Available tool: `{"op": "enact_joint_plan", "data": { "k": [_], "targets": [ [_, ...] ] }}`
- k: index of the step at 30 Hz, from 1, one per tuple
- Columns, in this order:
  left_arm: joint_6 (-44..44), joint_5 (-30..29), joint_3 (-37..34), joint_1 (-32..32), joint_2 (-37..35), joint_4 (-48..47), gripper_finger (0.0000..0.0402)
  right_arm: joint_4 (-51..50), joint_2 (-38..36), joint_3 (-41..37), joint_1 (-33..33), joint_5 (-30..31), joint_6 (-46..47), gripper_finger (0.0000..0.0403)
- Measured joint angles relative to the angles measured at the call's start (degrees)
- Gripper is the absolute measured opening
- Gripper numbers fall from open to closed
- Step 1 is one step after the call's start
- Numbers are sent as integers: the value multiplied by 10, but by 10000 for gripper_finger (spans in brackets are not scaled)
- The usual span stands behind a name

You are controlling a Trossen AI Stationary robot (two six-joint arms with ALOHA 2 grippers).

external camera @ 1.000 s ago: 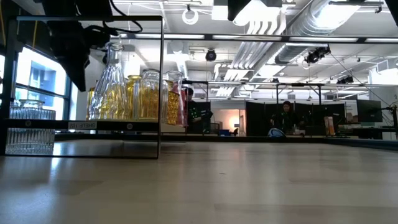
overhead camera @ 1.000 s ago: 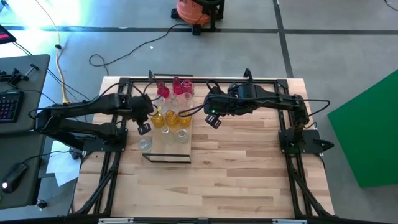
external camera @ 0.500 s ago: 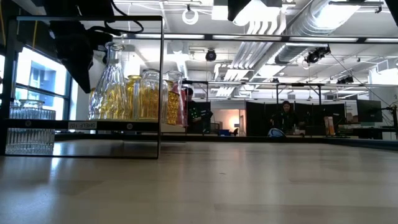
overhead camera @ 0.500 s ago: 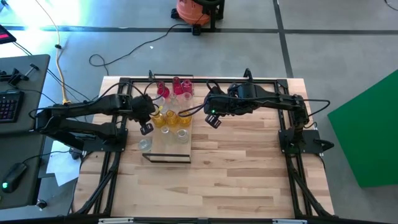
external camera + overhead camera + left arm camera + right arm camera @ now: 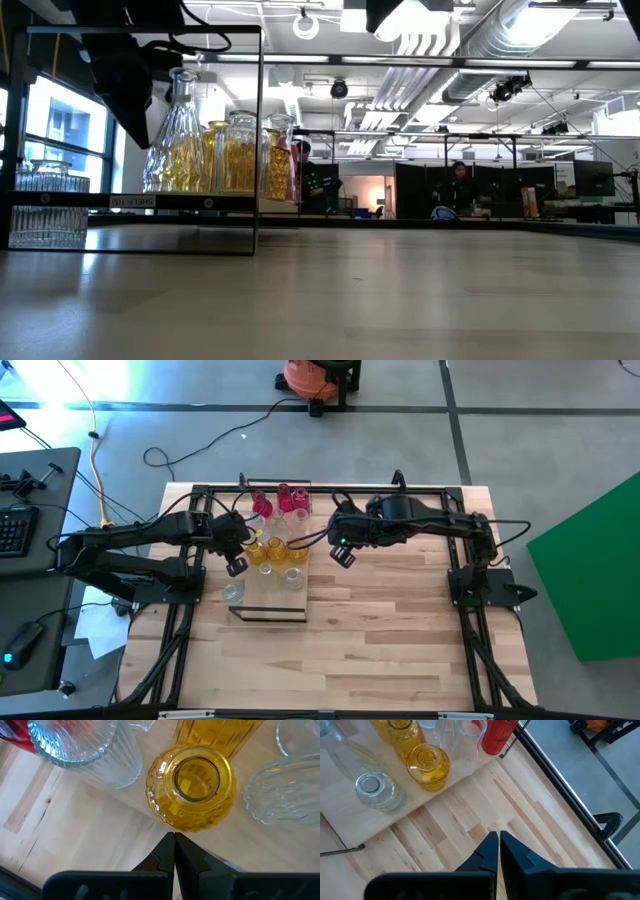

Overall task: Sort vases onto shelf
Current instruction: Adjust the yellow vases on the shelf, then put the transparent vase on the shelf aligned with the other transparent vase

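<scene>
The shelf (image 5: 268,592), a light board with a dark strip at its near end, lies left of the table's middle. On it stand red vases (image 5: 284,498) at the far end, amber vases (image 5: 275,550) in the middle and clear vases (image 5: 293,578) nearer. My left gripper (image 5: 174,838) is shut and hangs above the shelf's left part. Its tips point down just short of a round amber vase (image 5: 191,787). My right gripper (image 5: 498,838) is shut and hovers high over bare table right of the shelf (image 5: 380,822). An amber vase (image 5: 427,767) and a clear vase (image 5: 376,790) stand ahead of it.
A black frame (image 5: 330,490) runs round the slatted tabletop. Bare wood (image 5: 390,630) spreads right of and in front of the shelf. In the low view the shelf's thin black frame (image 5: 260,140) stands at the left. A clear ribbed vase (image 5: 45,205) sits beside it.
</scene>
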Motion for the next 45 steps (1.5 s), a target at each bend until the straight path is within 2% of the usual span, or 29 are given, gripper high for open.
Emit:
{"op": "enact_joint_plan", "data": {
  "k": [6, 12, 16, 22, 29, 34, 38, 42, 45],
  "targets": [
    [-4, -6, 9, 0, -25, -44, 0, 0, 0, 0, 13, 0, 5, 0],
    [-4, -4, 75, 0, -82, -157, 0, 0, 0, 0, 24, 0, 5, 0],
    [-20, 30, 116, 0, -126, -201, 0, 0, 0, 0, 23, 0, 5, 0],
    [-94, 108, 131, -15, -190, -240, 0, 0, 0, 0, 26, 3, 5, 0],
    [-204, 102, 131, -57, -246, -249, 0, 0, 0, 0, 36, 25, 6, 0],
    [-244, 97, 105, -81, -257, -232, 0, 0, 0, 0, 37, 28, 5, 0],
    [-266, 109, 45, -110, -257, -167, 0, 0, 0, 0, 37, 29, 0, 0],
    [-301, 123, -10, -164, -257, -97, 0, 0, 0, 0, 36, 29, 0, 0],
    [-321, 110, -16, -216, -256, -110, 0, 0, 0, 0, 36, 29, 0, 0]
  ]
}}
